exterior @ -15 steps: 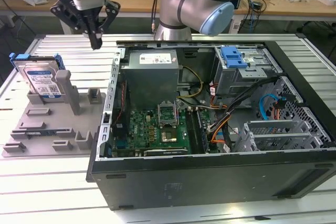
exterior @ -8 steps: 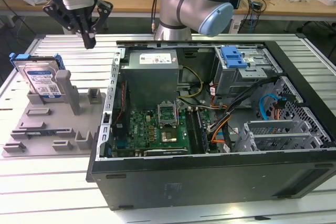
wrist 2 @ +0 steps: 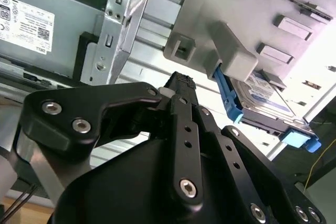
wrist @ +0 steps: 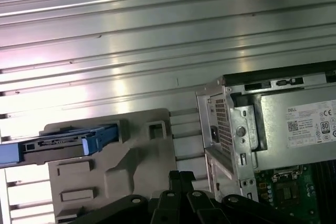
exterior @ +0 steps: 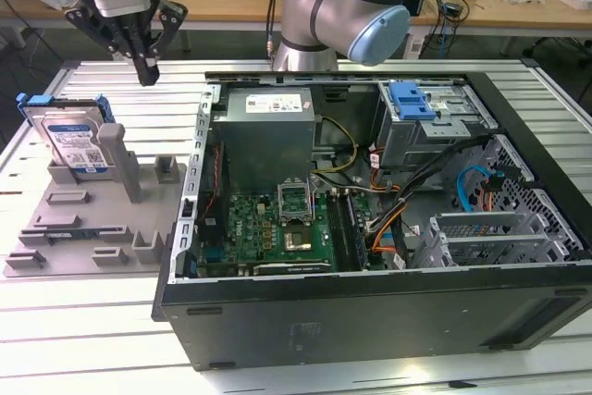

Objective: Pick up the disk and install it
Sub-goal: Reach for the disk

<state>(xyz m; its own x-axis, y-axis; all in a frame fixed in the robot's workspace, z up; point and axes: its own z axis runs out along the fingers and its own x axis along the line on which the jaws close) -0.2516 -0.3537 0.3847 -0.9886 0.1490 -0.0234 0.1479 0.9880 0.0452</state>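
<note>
The disk (exterior: 76, 141) stands on edge in a slot of the grey holder (exterior: 92, 228) at the exterior view's left, silver with a white-and-blue label and a blue carrier. Both wrist views show it too, the disk (wrist 2: 268, 100) beside a grey post and the disk (wrist: 58, 145) seen edge-on. My gripper (exterior: 146, 69) hangs above the table behind the holder, to the right of the disk and clear of it. Its black fingers (wrist 2: 181, 85) are pressed together with nothing between them. The fingertips (wrist: 176, 176) point down near the holder's edge.
An open computer case (exterior: 370, 321) fills the middle and the exterior view's right. Inside are a grey box with a white sticker (exterior: 268, 127), a metal drive cage with a blue handle (exterior: 416, 104), a green board (exterior: 277, 228) and cables. The arm's base (exterior: 342, 6) stands behind the case.
</note>
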